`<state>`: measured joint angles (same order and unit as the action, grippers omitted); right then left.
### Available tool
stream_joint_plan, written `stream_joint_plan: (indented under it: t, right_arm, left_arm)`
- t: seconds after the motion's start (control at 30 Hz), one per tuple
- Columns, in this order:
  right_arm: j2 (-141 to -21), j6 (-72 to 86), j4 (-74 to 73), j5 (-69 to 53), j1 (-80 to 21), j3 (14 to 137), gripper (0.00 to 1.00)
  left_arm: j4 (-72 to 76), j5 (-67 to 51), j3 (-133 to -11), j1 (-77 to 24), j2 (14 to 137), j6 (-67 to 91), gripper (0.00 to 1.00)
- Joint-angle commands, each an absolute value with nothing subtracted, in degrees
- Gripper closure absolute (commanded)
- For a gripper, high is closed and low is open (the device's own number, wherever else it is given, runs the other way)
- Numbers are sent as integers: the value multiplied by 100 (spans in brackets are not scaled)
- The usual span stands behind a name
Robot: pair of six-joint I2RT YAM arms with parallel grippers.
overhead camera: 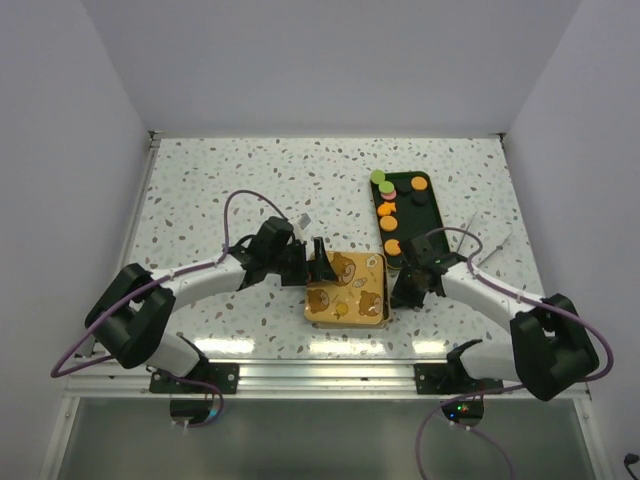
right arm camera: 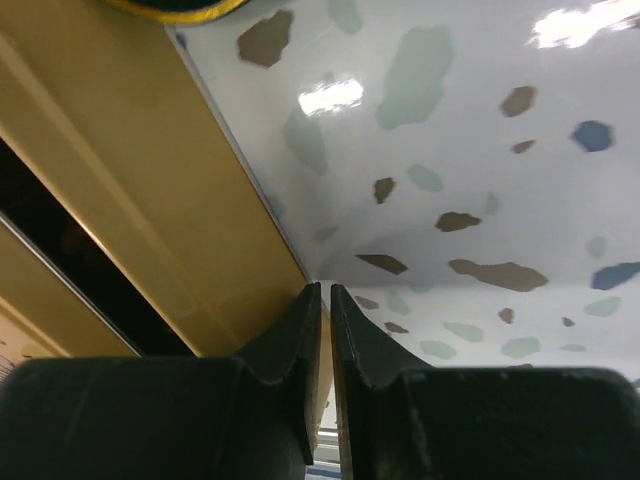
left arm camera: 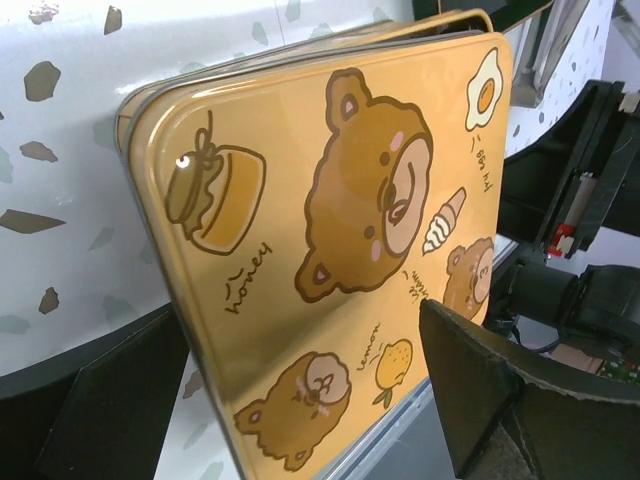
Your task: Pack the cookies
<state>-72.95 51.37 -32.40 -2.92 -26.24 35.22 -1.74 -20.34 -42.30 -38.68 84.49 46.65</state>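
The tin (overhead camera: 346,290) is best steadied between the released left claw (overhead camera: 315,265) and the clenched right claw (right arm camera: 326,300) before its lid is lifted.

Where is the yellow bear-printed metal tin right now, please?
In the top view, the yellow tin sits front-centre on the table, between the left gripper and right gripper.

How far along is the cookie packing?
Done: nothing visible; cookies lie on the tray. In hand: left pincer open astride the lidded tin, right pincer shut beside it, empty. Left: open tin, move cookies in.
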Motion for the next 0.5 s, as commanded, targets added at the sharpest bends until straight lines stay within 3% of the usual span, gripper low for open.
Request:
stream_joint_plan:
  t: [0.0, 0.47]
  right_arm:
    - [-7488, 5343, -2795, -597, -2996, 3682, 87]
    - [-7989, 5589, -2391, -624, -3507, 4034, 89]
  left_arm:
    - [27, -1829, -4210, -3911, 8385, 4781, 0]
    - [-492, -1486, -4254, -3902, 8323, 4764, 0]
